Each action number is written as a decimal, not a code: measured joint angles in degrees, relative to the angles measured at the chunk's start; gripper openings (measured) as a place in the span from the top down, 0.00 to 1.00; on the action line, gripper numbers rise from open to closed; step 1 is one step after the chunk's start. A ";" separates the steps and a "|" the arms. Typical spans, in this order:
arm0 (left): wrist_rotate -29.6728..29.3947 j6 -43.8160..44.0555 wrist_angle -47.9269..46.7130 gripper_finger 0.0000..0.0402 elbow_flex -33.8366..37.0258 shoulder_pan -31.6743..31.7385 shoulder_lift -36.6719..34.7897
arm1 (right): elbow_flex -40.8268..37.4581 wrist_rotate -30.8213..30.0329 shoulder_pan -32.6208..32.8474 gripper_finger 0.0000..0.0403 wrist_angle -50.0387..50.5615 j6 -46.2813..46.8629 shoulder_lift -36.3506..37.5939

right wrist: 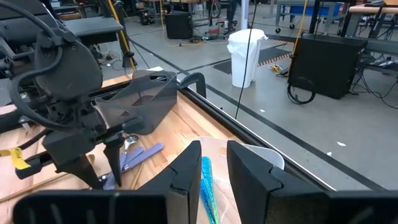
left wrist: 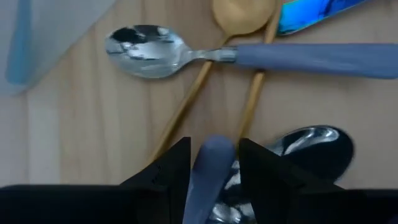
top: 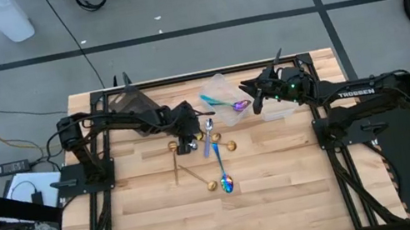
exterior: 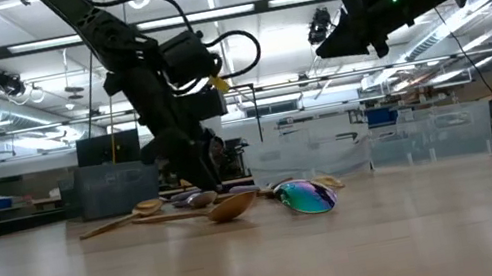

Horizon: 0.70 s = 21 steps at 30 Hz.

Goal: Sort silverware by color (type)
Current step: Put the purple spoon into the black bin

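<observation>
The left gripper (left wrist: 211, 163) was down at the table amid the loose spoons, its two fingers part open on either side of the grey-blue handle of a silver spoon (left wrist: 214, 171), whose bowl lay just beside the fingers on the wood. Another silver spoon with a grey-blue handle (left wrist: 249, 55) lay just ahead of it, across two gold spoons (left wrist: 239, 18). The right gripper (right wrist: 213, 168) hung above the clear tub (top: 223, 95) at the table's far side, empty, an iridescent spoon with a teal handle (right wrist: 207, 180) lying in the tub below it, well apart from the pile.
</observation>
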<state>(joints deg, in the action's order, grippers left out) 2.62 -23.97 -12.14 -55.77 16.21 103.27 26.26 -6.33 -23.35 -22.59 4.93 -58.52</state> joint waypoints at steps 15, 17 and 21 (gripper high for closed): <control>-0.33 -0.78 -0.75 0.78 -0.02 -0.05 1.09 | 0.00 0.00 0.00 0.78 0.02 0.00 -0.02; -0.33 -0.76 -0.83 0.82 -0.02 -0.05 1.09 | 0.00 0.00 0.00 0.78 0.02 0.00 -0.02; -0.32 -0.90 -1.08 0.89 -0.02 -0.07 1.08 | 0.00 0.00 0.00 0.78 0.02 0.02 -0.02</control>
<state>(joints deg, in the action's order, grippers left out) 2.30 -24.87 -13.21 -55.79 16.14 104.35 26.26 -6.33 -23.35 -22.57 4.95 -58.54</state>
